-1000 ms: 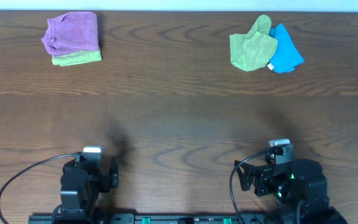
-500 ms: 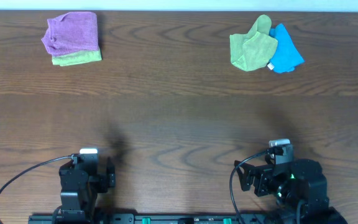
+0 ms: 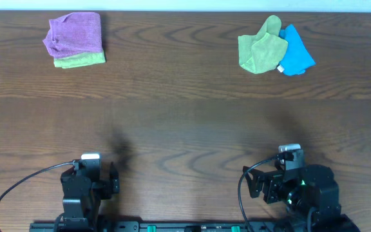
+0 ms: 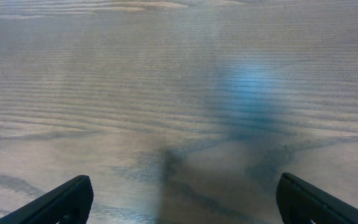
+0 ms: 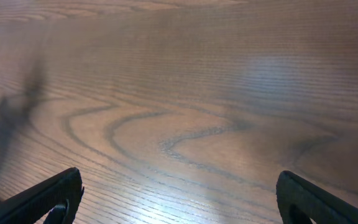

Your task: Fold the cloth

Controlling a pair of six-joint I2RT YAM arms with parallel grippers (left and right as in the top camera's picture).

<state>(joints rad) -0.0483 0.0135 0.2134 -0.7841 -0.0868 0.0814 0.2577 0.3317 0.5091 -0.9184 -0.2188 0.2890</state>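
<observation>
At the far left of the bench [image 3: 185, 116], up by the back edge, the cloth [image 3: 75, 33] lies as a compact purple rectangle, a little rumpled along its left side. It rests on top of a lime-green cloth [image 3: 79, 60], of which only a strip shows under its near edge. I cannot make out a tag on it from above.

My left tool [image 4: 185, 202] sits low at the near edge, well apart from that stack. It is spread wide, with bare wood between its fingers [image 4: 67, 199]. My right tool [image 5: 179, 198] is parked the same way on the other side, also spread and holding nothing.

Beyond it, at the back right, a second green cloth [image 3: 259, 48] lies loose and crumpled, overlapping a blue cloth [image 3: 296, 55].

I judge the folding done, or all but done. The purple piece is doubled over and stacked, and both my tools are clear of it. All I can see left to do is tidy that rumpled edge.
</observation>
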